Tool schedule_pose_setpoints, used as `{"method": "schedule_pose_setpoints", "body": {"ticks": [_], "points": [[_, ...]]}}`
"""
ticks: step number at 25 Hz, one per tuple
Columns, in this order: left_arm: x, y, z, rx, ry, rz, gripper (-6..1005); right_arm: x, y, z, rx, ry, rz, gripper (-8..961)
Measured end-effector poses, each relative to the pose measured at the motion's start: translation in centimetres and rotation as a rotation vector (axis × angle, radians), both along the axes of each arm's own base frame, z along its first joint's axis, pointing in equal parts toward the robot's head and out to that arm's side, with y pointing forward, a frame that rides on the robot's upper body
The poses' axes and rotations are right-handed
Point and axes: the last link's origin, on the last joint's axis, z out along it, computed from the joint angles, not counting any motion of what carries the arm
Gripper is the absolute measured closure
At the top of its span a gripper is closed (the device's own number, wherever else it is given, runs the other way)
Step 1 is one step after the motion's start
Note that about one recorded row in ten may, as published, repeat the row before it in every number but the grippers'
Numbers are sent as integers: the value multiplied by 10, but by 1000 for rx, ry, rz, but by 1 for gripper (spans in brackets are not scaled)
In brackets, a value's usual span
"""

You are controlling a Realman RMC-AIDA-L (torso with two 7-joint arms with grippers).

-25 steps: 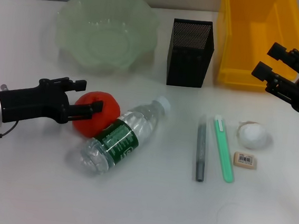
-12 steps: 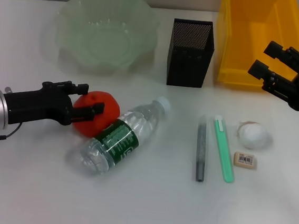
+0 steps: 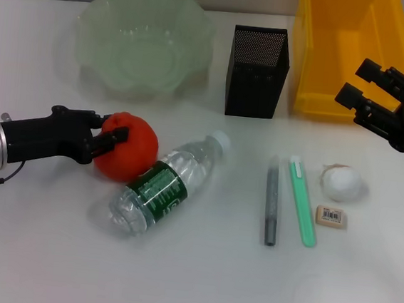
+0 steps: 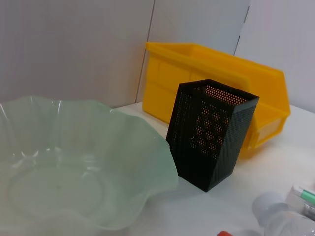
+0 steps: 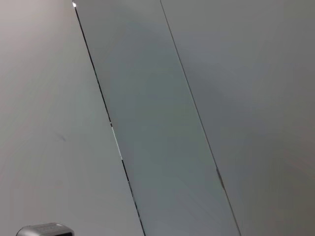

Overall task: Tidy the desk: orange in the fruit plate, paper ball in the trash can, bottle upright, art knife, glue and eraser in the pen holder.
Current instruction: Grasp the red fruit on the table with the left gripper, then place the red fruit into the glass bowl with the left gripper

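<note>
Head view: the round red-orange orange [image 3: 125, 156], judged firm and smooth, is pinched at its left edge by the left gripper [image 3: 110, 137]; the right gripper [image 3: 369, 92] is held spread.

Left gripper [image 3: 110, 137] drawn back toward the counter's left edge and now closed on the orange [image 3: 126, 147]. Orange shifted slightly toward the far edge, away from the bottle [image 3: 163, 184]. Right gripper [image 3: 370, 95] edged marginally toward the left.

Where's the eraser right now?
In the head view, the eraser lies on the desk's right side, just in front of the paper ball and right of the green art knife.
</note>
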Motion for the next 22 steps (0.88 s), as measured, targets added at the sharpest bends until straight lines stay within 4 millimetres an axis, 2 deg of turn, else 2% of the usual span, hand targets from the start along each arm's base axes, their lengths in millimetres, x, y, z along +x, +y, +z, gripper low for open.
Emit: {"method": "schedule_pose_setpoints", "body": {"ticks": [4,9,13,16,19,22], "points": [[1,1,3,12,-11,-3,744,-2,1,-1,-10,11,0,168],[6,3,12,25,-30,-24,793,-2,1,-1,-8,17,-1,168],[24,4,39,58,-123,-90,823,-2,2,-1,-4,20,-4,168],[31,6,46,69,-156,-120,843,-2,2,-1,-3,20,-6,168],[39,13,48,95,-183,-142,861,-1,2,-1,-1,18,-10,168],[50,25,40,138,-196,-158,879,-2,3,-2,-3,15,-8,169]]}}
